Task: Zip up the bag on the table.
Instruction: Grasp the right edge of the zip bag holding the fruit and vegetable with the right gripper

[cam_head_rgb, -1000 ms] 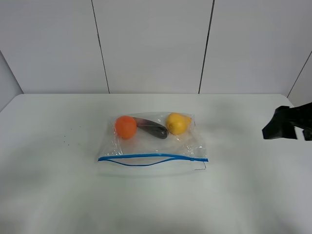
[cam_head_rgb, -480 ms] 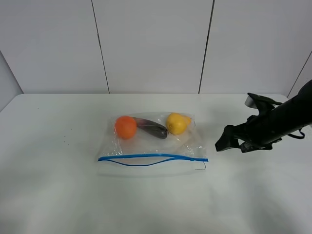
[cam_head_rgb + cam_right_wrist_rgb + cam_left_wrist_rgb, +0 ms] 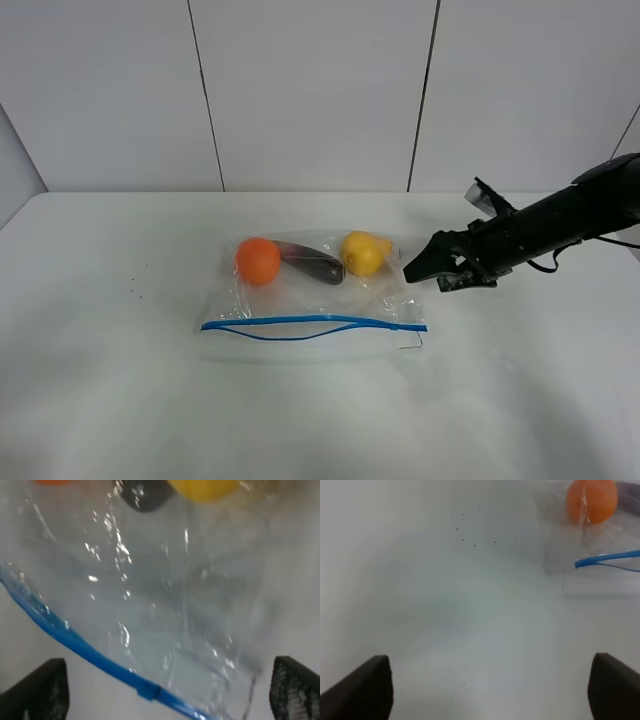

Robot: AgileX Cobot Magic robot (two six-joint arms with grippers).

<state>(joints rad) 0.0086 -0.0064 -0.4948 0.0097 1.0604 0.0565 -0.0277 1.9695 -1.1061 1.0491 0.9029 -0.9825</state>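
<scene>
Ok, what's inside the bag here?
Through the clear bag: an orange fruit, a dark purple fruit and a yellow fruit, in a row by the edge away from the blue zip strip. Whatever lies under them is covered.

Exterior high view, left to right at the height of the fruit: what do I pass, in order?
orange fruit → dark purple fruit → yellow fruit → right claw, open. All three fruits lie inside the bag, which spans them and so has no single place in the order.
</scene>
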